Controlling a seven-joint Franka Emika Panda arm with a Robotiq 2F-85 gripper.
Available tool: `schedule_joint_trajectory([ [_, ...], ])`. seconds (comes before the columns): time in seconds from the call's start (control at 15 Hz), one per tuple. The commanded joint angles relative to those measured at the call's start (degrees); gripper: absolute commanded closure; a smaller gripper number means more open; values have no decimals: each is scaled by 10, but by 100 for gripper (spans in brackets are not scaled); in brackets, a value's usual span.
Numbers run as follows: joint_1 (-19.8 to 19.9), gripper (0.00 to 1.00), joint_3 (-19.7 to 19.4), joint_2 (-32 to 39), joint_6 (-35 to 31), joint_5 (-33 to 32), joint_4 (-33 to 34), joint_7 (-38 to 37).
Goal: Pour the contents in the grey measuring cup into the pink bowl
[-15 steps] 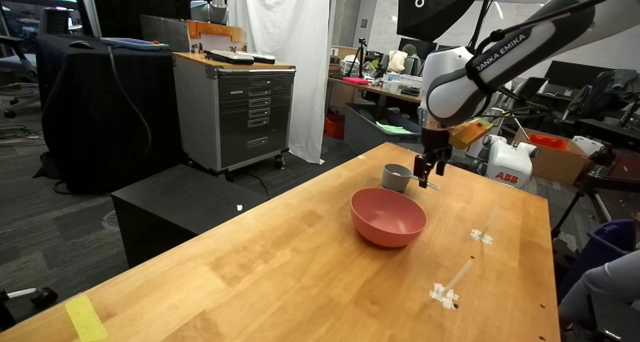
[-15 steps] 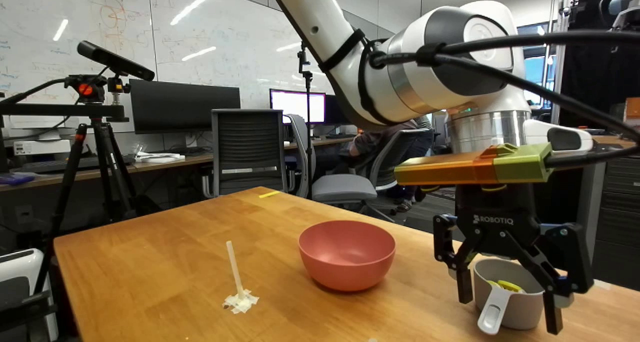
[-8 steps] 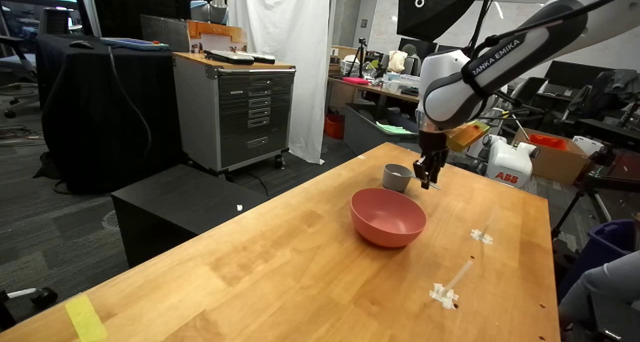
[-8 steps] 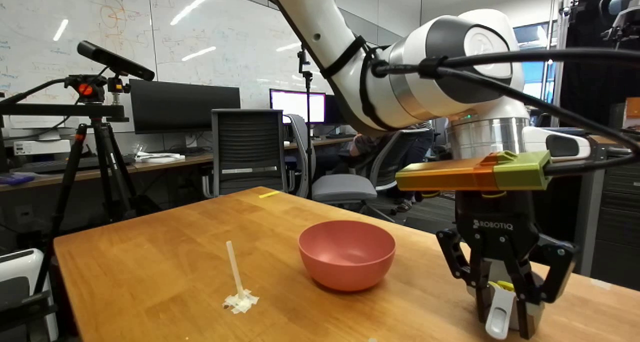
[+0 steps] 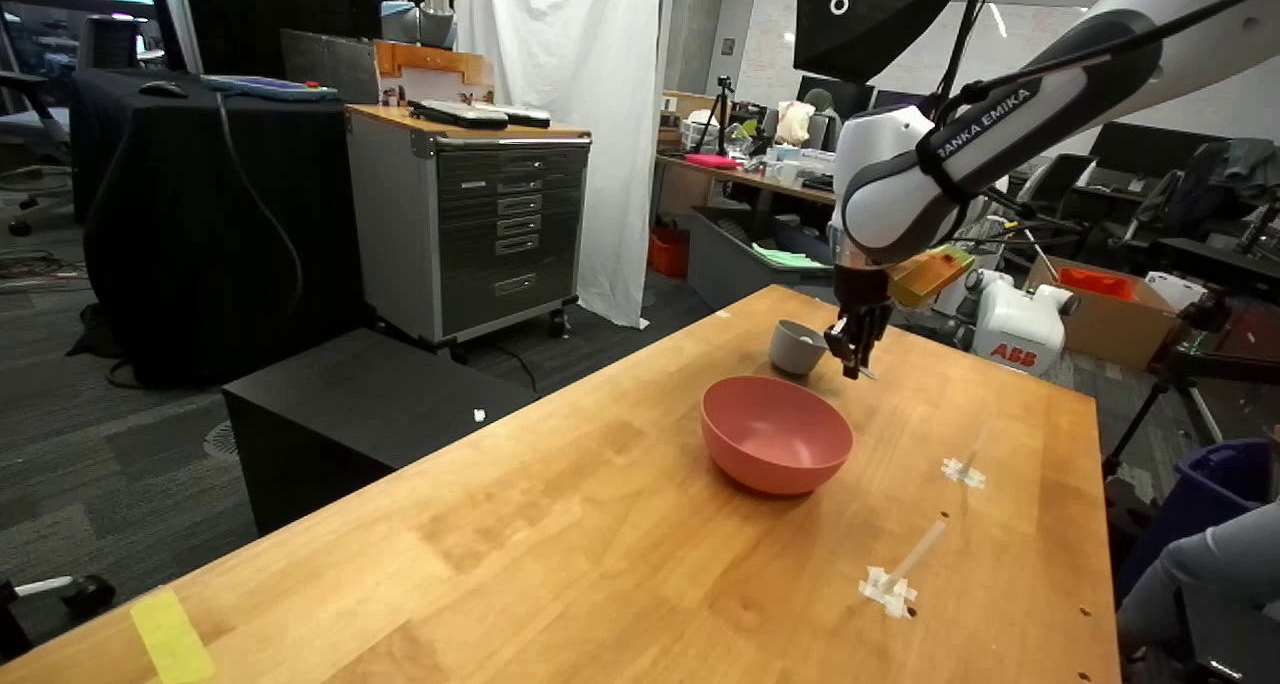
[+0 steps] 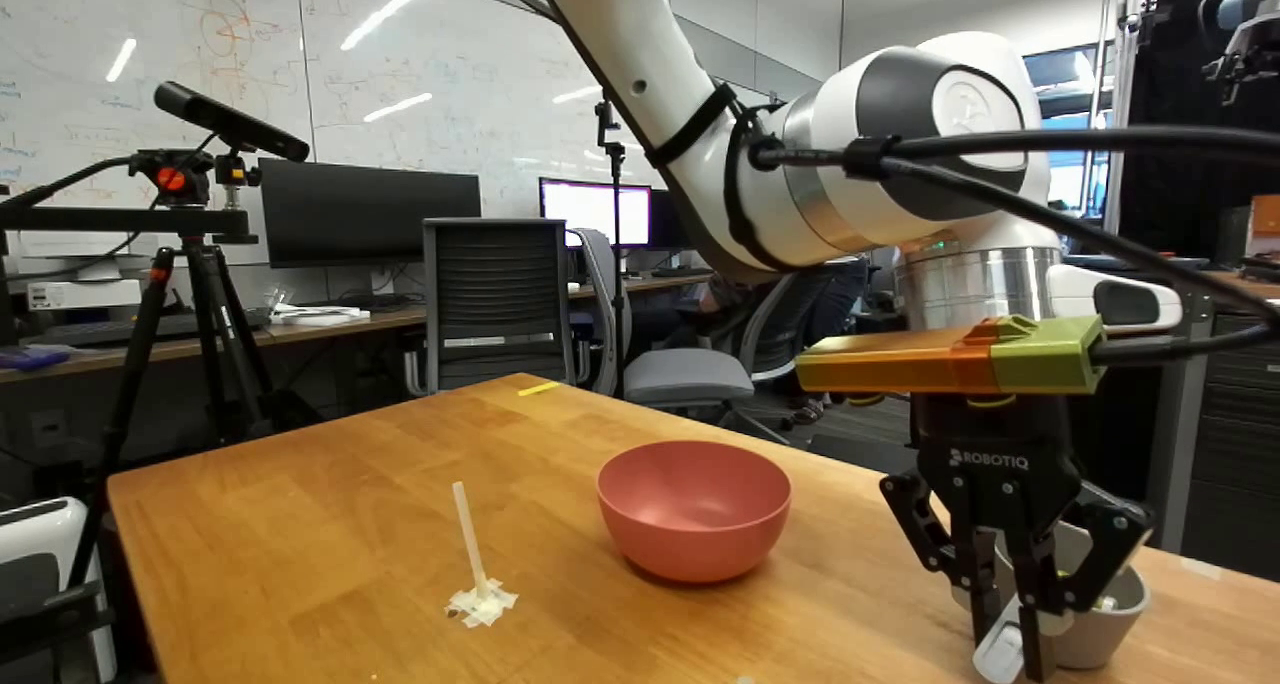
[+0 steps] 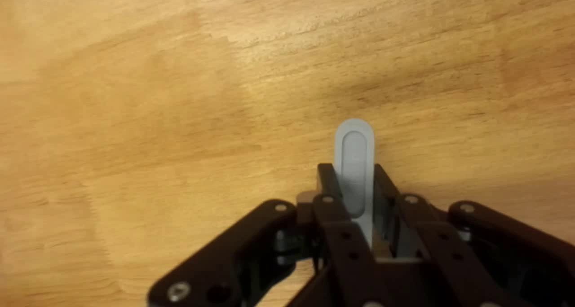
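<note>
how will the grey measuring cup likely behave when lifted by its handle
The grey measuring cup is probably stiff, its handle looking like moulded plastic. It may tip or twist, since the gripper pinches only that handle. Its contents could then spill, the cup being open-topped.

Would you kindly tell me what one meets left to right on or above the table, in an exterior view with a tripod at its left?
From the left: white stick, yellow strip, pink bowl, gripper, small white patch. Left out: measuring cup, overlapping the gripper.

Robotics lab: Franka arm (image 5: 1000, 129), ABB-marked robot (image 5: 1020, 329), scribbled whiteboard (image 6: 450, 59), monitors (image 6: 370, 219).
</note>
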State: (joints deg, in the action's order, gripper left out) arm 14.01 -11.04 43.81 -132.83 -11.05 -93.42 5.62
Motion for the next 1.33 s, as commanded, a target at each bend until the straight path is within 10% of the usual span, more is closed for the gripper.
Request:
schedule_joint_trajectory([
  [0.0,-6,89,-6,9,12,-4,20,-5],
  [1.27,-93,90,-30,-76,7,-139,-80,-29],
])
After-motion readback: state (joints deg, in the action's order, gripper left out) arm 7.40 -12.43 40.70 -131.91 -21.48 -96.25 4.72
